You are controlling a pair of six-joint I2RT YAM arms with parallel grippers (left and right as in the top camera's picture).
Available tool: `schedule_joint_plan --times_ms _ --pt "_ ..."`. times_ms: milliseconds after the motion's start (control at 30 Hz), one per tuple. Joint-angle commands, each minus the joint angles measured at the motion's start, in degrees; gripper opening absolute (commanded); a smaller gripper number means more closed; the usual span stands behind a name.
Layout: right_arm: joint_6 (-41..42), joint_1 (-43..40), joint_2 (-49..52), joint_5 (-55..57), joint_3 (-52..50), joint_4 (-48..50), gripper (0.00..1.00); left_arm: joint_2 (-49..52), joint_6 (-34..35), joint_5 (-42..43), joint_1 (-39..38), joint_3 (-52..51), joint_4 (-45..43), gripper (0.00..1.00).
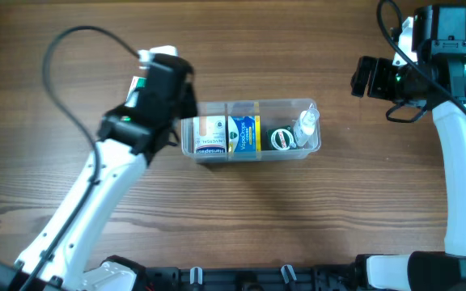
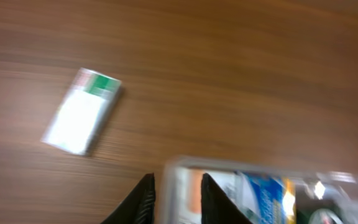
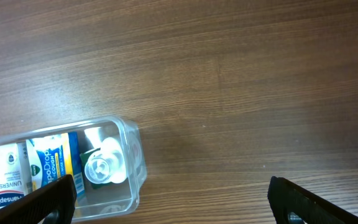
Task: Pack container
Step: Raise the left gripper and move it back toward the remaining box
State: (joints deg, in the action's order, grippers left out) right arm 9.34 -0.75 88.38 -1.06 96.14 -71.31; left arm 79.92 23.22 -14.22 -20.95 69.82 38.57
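Left fingers (image 2: 143, 202) beside container (image 1: 253, 156), long axis left-right.

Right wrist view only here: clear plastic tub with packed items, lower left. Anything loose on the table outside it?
Observer: Yes. A small white rectangular box with a green end lies flat on the wooden table, beyond the clear rectangular plastic tub at the end nearest the left arm.
Operator: Where's the left gripper?
Observer: Left gripper is at that same end. Its fingers are higher than the short wall and not gripping it.
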Motion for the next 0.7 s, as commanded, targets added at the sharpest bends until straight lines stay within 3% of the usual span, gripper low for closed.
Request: schedule_joint_plan --times_ms 0,100,167,233,467,567,667 --pt "0.2 0.0 -0.4 0.1 0.9 0.1 1.00 -1.2 -0.5 -3.8 6.4 0.9 1.0 0.25" --pt "0.2 0.0 -0.4 0.1 0.9 0.2 1.00 -0.5 -0.5 -3.8 10.8 0.9 1.3 0.27" --pt "0.2 0.0 -0.4 0.1 0.9 0.1 1.00 0.3 -0.6 -3.8 13.2 0.9 1.1 0.43" --pt "0.2 0.0 -0.4 0.1 0.9 0.1 1.00 1.4 -0.9 -3.8 15.6 0.9 0.9 0.70" --pt "0.2 0.0 -0.4 0.1 0.9 0.2 1.00 8.0 -12.7 -1.2 20.5 0.9 -0.9 0.82" --pt "0.2 0.0 -0.4 0.1 0.9 0.2 1.00 12.1 -20.4 2.5 21.5 0.9 -2.9 0.99" --pt "0.2 0.0 -0.4 0.1 0.9 0.2 1.00 15.9 -26.7 6.3 21.7 0.9 -4.3 1.00"
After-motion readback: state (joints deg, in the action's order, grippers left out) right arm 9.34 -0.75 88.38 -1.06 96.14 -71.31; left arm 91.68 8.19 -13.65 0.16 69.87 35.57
